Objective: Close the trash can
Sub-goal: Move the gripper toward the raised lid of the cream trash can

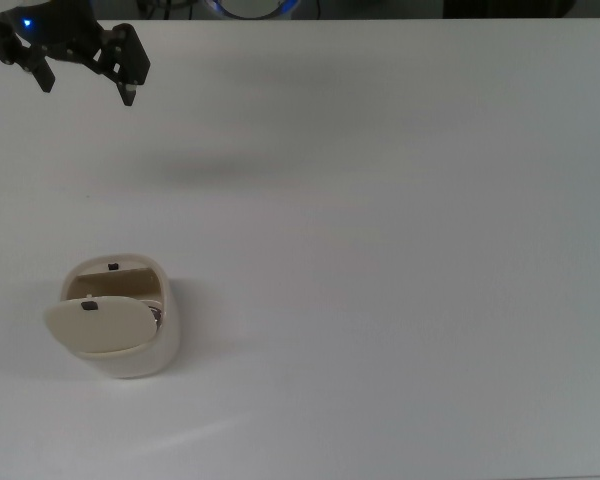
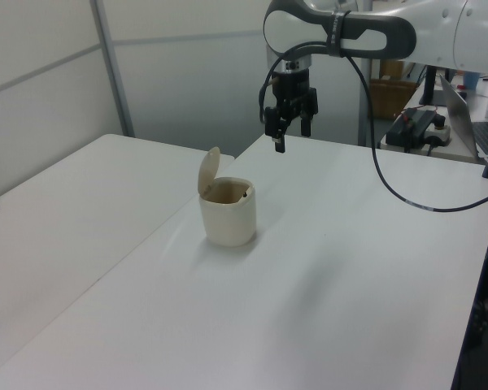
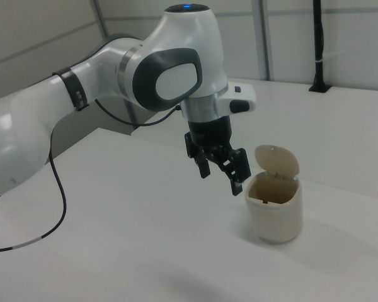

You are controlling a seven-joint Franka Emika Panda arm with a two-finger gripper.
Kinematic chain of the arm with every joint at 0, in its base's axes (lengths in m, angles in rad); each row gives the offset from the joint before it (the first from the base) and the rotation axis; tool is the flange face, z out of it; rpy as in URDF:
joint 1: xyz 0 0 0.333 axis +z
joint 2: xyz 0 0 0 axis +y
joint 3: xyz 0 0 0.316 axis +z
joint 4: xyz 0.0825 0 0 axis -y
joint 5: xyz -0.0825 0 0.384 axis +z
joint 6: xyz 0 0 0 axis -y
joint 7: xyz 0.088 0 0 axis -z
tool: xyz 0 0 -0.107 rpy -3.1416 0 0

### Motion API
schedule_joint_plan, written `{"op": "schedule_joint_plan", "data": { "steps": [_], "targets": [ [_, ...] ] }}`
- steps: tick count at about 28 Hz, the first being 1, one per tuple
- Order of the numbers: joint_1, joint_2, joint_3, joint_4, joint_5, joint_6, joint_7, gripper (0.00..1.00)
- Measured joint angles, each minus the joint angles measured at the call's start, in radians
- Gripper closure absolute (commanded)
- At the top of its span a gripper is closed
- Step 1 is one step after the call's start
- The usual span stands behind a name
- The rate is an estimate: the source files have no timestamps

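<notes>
The cream-white trash can (image 1: pixel 130 350) stands on the white table at the top view's lower left. Its lid (image 1: pixel 98 322) is swung up on its hinge, with a small black mark near its edge, and the can's mouth is uncovered. In the left view the trash can (image 2: pixel 228 215) has its lid (image 2: pixel 208 171) standing upright on the left view's left side. My gripper (image 1: pixel 88 85) is open and holds nothing. It hangs in the air well apart from the can, at the top view's upper left. The right view shows the gripper (image 3: pixel 220 178) just left of the trash can (image 3: pixel 275 214), well above rim height.
The white table (image 1: pixel 400 300) stretches wide to the top view's right. A second white table (image 2: pixel 57 219) adjoins it on the left view's left. Equipment and boxes (image 2: pixel 415 122) stand beyond the far edge. A black cable (image 2: pixel 390 183) hangs from the arm.
</notes>
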Motion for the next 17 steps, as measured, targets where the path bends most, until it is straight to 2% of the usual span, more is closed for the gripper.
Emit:
{"op": "schedule_joint_plan", "data": {
  "steps": [14,17],
  "targets": [
    [0.000,0.012,0.002,-0.008,0.000,0.089,-0.005,0.00],
    [0.000,0.023,0.013,-0.009,0.005,0.139,-0.005,0.10]
  ]
}}
